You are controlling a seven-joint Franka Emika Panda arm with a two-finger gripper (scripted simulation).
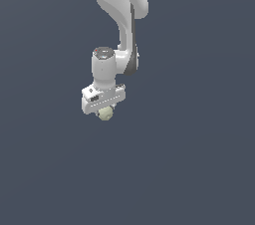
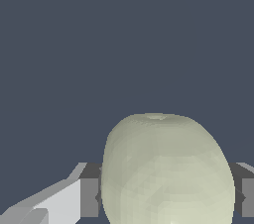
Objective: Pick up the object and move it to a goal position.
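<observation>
Pick done: gripper (image 1: pixel 105 111) clamped on object (image 1: pixel 105 114) at frame ctr, fingers (image 2: pixel 89 197) touching both sides; transfer to goal pending, goal not visible.

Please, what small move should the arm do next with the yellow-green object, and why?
Probably keep the grip closed and begin carrying toward the goal. In the wrist view the object sits between the dark finger pads, which press on both sides, and in the exterior view it hangs under the gripper. No goal marker is visible, so the direction is uncertain.
</observation>
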